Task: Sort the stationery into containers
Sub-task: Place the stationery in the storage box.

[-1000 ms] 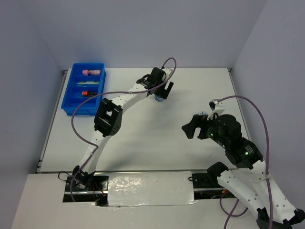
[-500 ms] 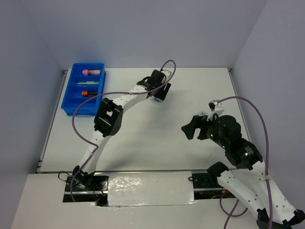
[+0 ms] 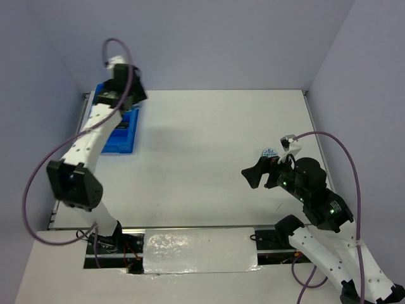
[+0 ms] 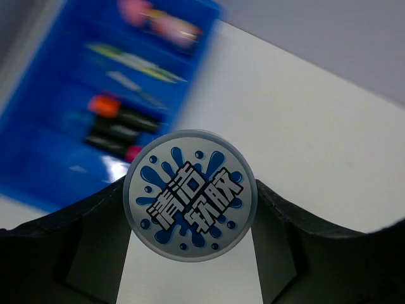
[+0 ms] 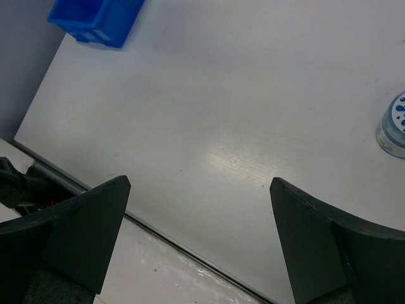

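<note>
My left gripper [image 4: 190, 191] is shut on a round blue-grey tub [image 4: 190, 195] with a patterned top, held above the table beside the blue tray [image 4: 44, 133]. In the top view that gripper [image 3: 124, 90] hangs over the tray's [image 3: 121, 138] far end. The blurred tray holds a pink item [image 4: 158, 22], thin green pens [image 4: 133, 60] and black markers [image 4: 120, 120] with orange and pink caps. A second tub [image 5: 393, 125] stands on the table at the right, just behind my right gripper [image 3: 259, 174]. The right gripper [image 5: 199, 183] is open and holds nothing.
The white table [image 3: 209, 158] ends in a metal strip [image 3: 196, 250] at the near edge, and grey walls close in the back and both sides. A corner of the blue tray [image 5: 95, 19] shows at the far left of the right wrist view.
My left gripper closed on the tub at the table's back middle, lifted it and swung left to the tray. The right arm has barely moved.
</note>
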`<move>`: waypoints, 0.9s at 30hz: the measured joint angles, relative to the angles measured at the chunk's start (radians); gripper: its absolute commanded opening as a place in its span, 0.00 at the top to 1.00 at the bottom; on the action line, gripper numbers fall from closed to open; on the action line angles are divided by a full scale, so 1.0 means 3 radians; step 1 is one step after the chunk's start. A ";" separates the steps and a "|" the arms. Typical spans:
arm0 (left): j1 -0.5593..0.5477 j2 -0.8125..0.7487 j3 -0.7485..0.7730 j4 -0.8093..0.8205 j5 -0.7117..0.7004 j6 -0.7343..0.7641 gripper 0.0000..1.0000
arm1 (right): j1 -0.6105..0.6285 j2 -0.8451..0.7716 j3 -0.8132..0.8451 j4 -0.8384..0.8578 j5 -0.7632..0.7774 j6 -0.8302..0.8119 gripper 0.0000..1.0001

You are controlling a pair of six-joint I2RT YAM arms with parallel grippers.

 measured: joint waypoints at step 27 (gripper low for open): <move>0.1609 -0.0304 -0.1302 0.0052 -0.0065 -0.0738 1.00 | 0.0000 0.0079 -0.0345 0.0637 -0.0971 -0.0154 0.00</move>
